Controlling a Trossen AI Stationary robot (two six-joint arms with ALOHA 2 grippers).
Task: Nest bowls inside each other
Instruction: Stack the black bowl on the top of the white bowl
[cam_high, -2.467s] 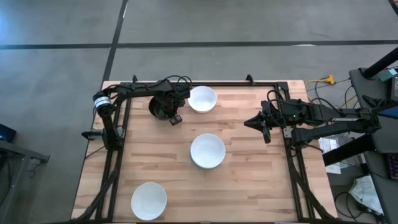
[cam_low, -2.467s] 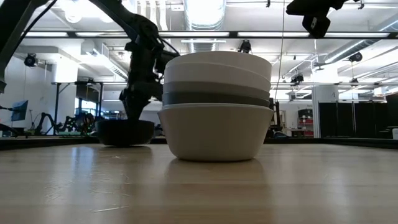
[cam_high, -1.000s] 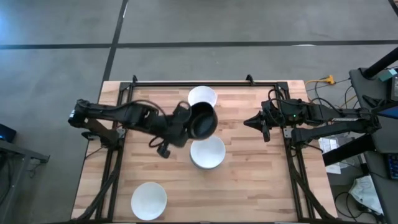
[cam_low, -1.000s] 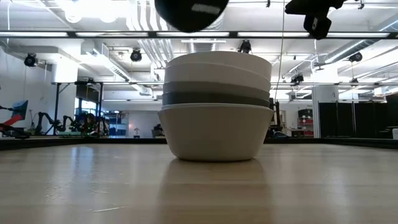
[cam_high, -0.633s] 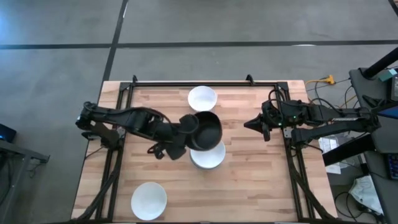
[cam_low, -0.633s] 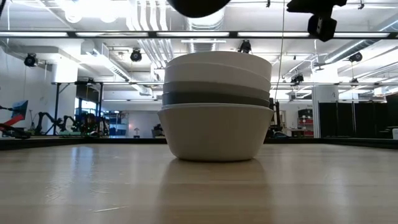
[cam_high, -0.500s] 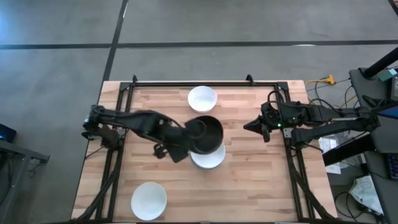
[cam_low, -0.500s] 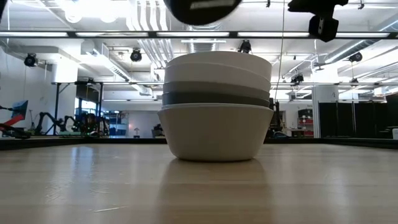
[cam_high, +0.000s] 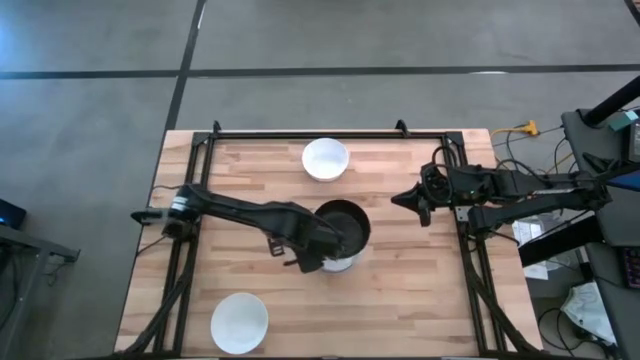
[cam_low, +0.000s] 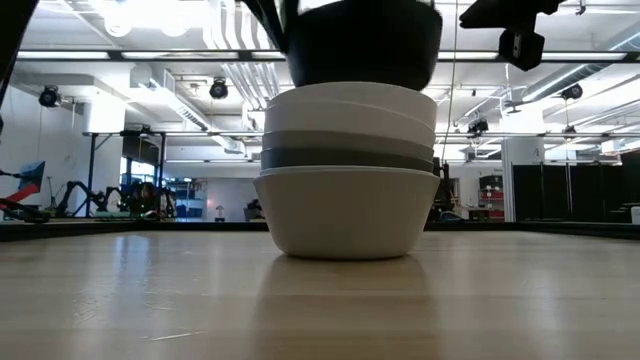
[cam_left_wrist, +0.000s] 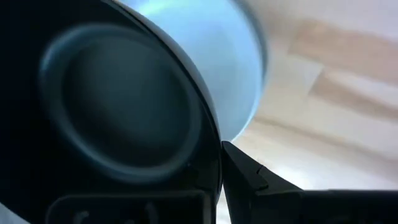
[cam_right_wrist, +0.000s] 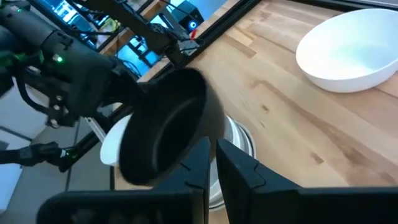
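A black bowl (cam_high: 344, 226) hangs over a stack of nested bowls (cam_low: 345, 170) at mid-table, with my left gripper (cam_high: 318, 254) shut on it. In the low view the black bowl (cam_low: 360, 45) sits right at the stack's top white bowl; whether they touch I cannot tell. One white bowl (cam_high: 325, 158) rests on its base near the far edge. Another (cam_high: 239, 322) rests near the front left. My right gripper (cam_high: 415, 200) hovers shut at the table's right, holding nothing. My left gripper pinches the black bowl's rim (cam_left_wrist: 214, 152) on the bowl's near-left side, one finger (cam_left_wrist: 249, 177) outside the wall and the other inside. The fingers come from above, slanting down from the table's left. The bowl is off the table with its opening up, over the stack.
The black frame rails (cam_high: 300, 133) run along the far edge and both sides of the wooden table (cam_high: 420, 300). Bare wood lies near the front right and between the stack and the front-left bowl.
My left gripper has carried the black bowl from beside the far white bowl toward the table's near edge and a little right, and up. The wrist has rolled and the bowl has gone from tipped to nearly level. It now stands over the stack.
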